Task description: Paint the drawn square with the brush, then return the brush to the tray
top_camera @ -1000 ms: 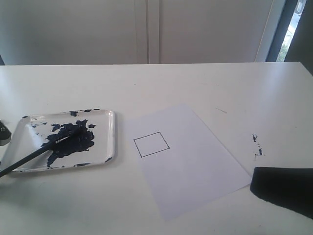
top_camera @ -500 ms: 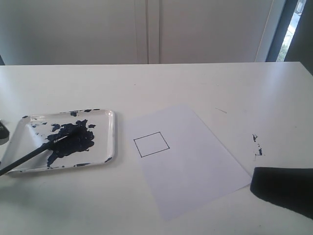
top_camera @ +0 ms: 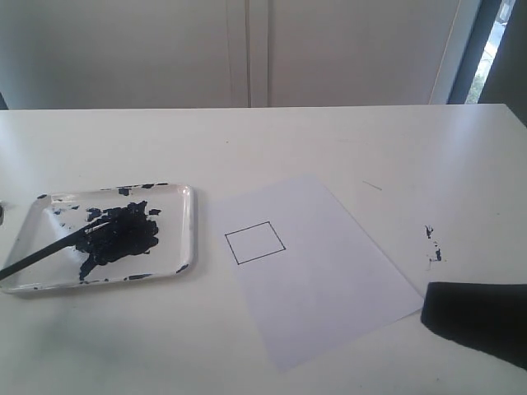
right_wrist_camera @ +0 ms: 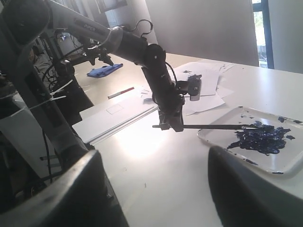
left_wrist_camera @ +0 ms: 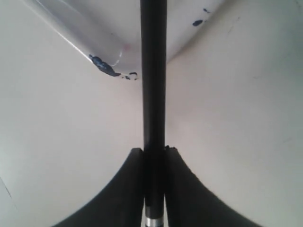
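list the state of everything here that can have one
brush, gripped near its rear end, tip at the paint blotch
left end effector, shut on the brush
right end effector, open, empty
drawn square, outline only, unpainted
tray, smeared with dark navy paint
paper sheet, flat on the table

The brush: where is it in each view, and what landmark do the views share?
Exterior view: the brush slants from the left edge, tip in paint.
Left wrist view: brush mid-picture, running from the left claw to the tray.
Right wrist view: brush a thin line from that claw to the tray.
Shared landmark: the tray.
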Motion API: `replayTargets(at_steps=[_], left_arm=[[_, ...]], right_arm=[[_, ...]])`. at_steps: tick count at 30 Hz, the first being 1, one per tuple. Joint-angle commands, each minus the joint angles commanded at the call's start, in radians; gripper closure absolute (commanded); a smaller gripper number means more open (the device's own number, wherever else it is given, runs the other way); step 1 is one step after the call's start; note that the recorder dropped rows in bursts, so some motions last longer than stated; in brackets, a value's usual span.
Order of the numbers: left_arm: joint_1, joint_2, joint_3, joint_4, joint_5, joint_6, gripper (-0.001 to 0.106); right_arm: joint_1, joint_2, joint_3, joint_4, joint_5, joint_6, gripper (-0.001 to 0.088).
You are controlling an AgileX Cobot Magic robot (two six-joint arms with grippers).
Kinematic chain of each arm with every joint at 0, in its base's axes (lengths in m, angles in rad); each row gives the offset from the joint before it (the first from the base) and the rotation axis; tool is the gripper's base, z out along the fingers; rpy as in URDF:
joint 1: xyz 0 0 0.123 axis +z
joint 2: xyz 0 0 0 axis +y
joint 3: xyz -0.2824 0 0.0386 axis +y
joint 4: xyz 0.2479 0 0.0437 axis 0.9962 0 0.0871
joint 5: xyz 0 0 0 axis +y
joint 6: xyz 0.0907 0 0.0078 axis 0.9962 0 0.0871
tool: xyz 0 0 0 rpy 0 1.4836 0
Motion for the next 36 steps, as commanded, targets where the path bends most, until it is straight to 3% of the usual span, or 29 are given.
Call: replayTargets(at_steps=[5, 11, 15, 20, 31, 36], left_arm=[[0.000, -0.061, 0.000, -0.053, 0.042, -0.031, 0.105], [0.000, -0.141, -0.002, -0.254, 0.070, -0.061, 0.105], [0.000, -0.165, -0.002, -0.367, 0.105, -0.171, 0.105], [-0.031, -0.168, -0.002, -0.365, 0.185, -0.275, 0.105], [-0.267, -0.169, -0.002, -0.347, 0.166, -0.633, 0.105], [-0.407, -0.169, -0.002, -0.304, 0.057, -0.950, 0.105]], right_arm=[[0.000, 0.000, 0.000, 0.000, 0.000, 0.000, 0.0268], [0.000, 0.000, 0.000, 0.000, -0.002, 0.000, 0.0268], [0.000, 0.000, 0.000, 0.000, -0.009, 0.000, 0.0268], [0.000, 0.000, 0.000, 0.000, -0.023, 0.000, 0.0268], [0.000, 0.000, 0.000, 0.000, -0.045, 0.000, 0.0268], [0.000, 0.000, 0.000, 0.000, -0.056, 0.000, 0.0268]])
